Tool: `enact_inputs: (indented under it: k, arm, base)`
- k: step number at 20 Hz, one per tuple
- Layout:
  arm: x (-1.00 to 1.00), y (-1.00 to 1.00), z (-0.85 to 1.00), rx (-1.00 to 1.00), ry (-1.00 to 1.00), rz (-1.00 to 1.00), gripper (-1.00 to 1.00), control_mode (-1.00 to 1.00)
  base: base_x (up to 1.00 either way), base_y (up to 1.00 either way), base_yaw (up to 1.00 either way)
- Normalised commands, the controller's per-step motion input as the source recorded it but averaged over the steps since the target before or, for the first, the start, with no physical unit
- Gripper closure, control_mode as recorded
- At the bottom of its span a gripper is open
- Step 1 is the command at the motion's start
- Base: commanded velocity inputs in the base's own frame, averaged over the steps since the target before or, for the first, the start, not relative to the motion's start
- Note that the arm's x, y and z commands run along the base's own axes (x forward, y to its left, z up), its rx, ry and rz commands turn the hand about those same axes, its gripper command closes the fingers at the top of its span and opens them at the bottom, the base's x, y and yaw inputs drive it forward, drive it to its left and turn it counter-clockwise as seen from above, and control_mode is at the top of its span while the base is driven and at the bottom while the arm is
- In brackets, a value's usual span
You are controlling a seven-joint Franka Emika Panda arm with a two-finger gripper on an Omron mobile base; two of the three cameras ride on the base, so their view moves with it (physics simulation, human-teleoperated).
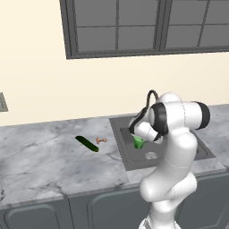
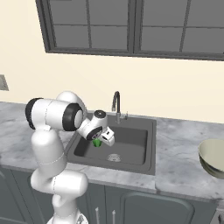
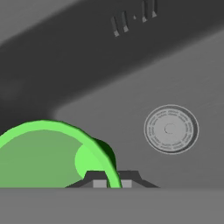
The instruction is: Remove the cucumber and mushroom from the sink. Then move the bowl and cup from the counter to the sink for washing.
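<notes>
**Now gripping the cup over the sink**

Now my gripper is closed on the rim of the cup — in the hand view the two dark tips sit at the bottom centre of the frame, pinching the bright green wall, and the cup's open mouth takes up the lower left. Right of centre in that view lies the round metal drain on the dark basin floor.

From the left base view, the cup hangs at the end of my arm, right of centre, inside the outline of the sink; whether its base touches the basin floor I cannot tell. The right base view shows the same green cup below my wrist at the left part of the sink, with the curved faucet at the back edge.

On the table, left of the sink in the left base view, the cucumber lies flat, and the mushroom rests just beside its right end — both outside the basin.

At the right edge of the right base view, the bowl sits on the table, well apart from the sink.
</notes>
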Motion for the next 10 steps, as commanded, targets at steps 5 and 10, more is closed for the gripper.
enact_inputs:
  k: [5, 10]
  arm:
    - [0.22, 0.07, -0.21, 0.0, 0.0, -0.03, 1.0, -1.0]
    - [0.21, 0.04, -0.23, 0.0, 0.01, -0.02, 1.0, -1.0]
  base:
    - [0.0, 0.0, 0.0]
    - [0.0, 0.0, 0.0]
